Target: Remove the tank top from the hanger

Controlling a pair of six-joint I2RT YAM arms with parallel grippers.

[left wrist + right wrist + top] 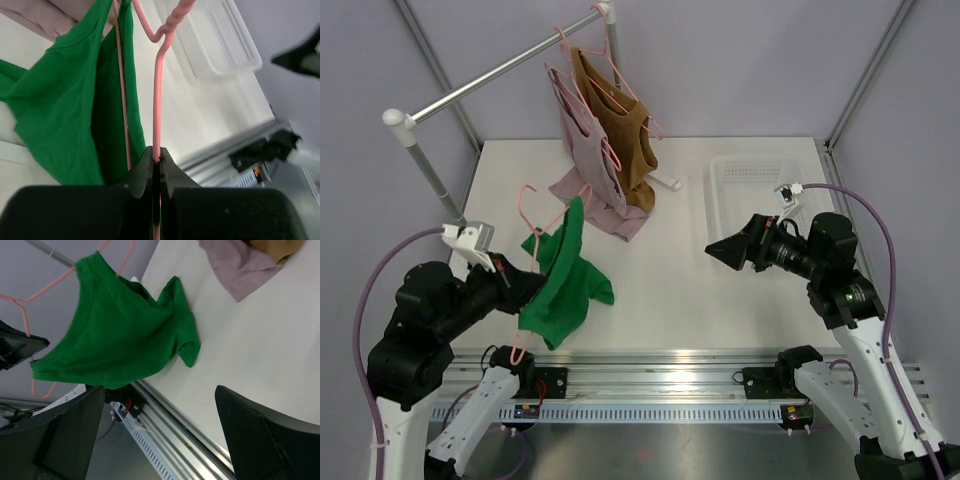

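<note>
Bright, even light casts soft shadows, glare streaks the metal rail [682, 379], near fingers [265, 435] blur.

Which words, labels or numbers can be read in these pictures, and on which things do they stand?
No text can be read.
The coloured label at the left arm's base is too small to read.
The tank top, hanger and basket show no print.

The green tank top [120, 335] hangs on a pink hanger [50, 282]; one corner reaches the white table [260, 355]; the right gripper [159, 390] has its fingers wide apart.
</note>
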